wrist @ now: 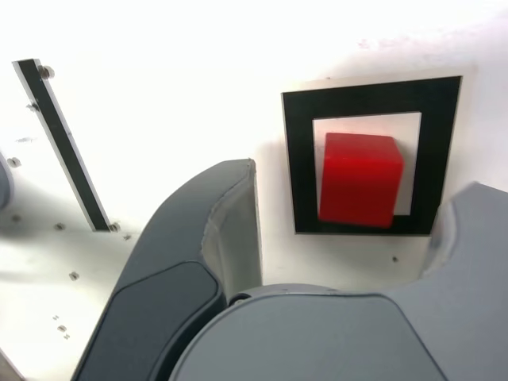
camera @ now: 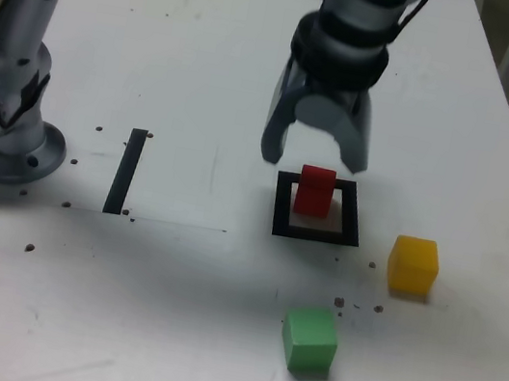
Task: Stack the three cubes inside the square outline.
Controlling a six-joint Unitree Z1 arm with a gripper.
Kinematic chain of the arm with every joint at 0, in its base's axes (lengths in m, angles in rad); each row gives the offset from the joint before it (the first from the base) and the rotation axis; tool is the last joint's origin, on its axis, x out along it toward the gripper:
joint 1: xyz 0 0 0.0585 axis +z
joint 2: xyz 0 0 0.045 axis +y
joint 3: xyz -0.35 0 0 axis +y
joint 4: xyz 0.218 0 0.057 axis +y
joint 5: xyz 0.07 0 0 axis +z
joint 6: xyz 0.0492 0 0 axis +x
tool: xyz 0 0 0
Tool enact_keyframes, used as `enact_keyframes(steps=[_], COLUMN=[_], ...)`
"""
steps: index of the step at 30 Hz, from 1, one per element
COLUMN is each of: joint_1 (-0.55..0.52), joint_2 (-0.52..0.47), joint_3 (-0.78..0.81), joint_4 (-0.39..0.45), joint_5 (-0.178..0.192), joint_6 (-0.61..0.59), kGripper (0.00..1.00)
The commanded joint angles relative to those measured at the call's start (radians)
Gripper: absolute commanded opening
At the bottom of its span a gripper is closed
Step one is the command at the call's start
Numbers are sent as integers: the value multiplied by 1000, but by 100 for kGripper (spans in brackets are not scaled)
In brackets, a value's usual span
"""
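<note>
Nearest the counter's (camera: pixel 209 56) front edge sits the small green cube (camera: pixel 310 339), the yellow cube (camera: pixel 413 264) behind it. Farther back, the red cube (camera: pixel 314 190) rests inside the flat black square outline (camera: pixel 280 205), seemingly overlapping its frame, with the grey claw (camera: pixel 315 157) spread empty above.

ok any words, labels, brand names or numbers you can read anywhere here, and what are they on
None: no view shows readable text.
The red cube, yellow cube and green cube are plain-faced.
The square outline and the black strip are unmarked black.
The hand and the arm base show no legible brand or label.
The table carries only small dark specks, not characters.
</note>
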Motion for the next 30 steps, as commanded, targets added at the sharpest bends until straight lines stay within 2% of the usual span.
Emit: enact_keyframes(steps=[1,4,9,13,23,30], joint_1=[-15,-50,-140,-167,-190,-175], joint_2=[-6,-5,4,30,152,221], joint_3=[-44,-89,-158,-196,-366,-394], joint_4=[22,32,37,40,77,70], joint_5=[-17,-24,-9,-19,-29,-36], joint_6=[-4,-22,-113,-153,-145,-116], kGripper=[100,100,99,98,97,95])
